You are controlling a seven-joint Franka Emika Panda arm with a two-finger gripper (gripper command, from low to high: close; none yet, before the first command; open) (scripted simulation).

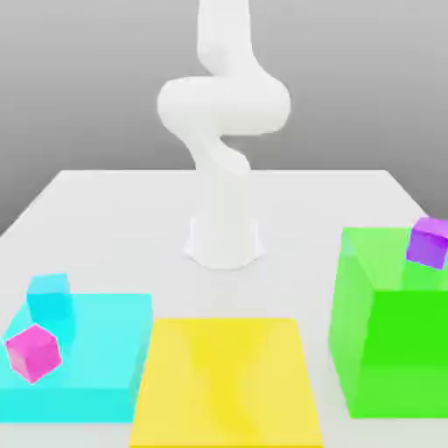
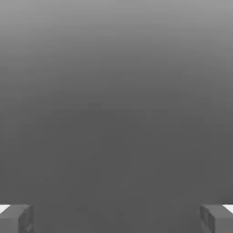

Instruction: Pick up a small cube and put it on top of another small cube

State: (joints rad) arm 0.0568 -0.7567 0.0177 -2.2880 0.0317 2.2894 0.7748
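Note:
The small yellow cube is out of view. The other small cube [image 1: 33, 352], magenta-pink, rests tilted on the near left corner of a flat cyan slab [image 1: 96, 359] at the exterior view's left. My white arm [image 1: 223, 114] rises from its base at the table's middle and leaves the exterior view at the top. In the hand view my gripper [image 2: 116, 219] is open. Its two grey fingertips [image 2: 16, 218] stand far apart with nothing between them, facing a plain grey background.
A small cyan cube [image 1: 48, 296] sits at the back of the cyan slab. A large flat yellow slab [image 1: 226, 381] lies front and centre. A tall green block [image 1: 394, 324] at the right carries a small purple cube [image 1: 429, 241]. The table [image 1: 131, 219] is white.

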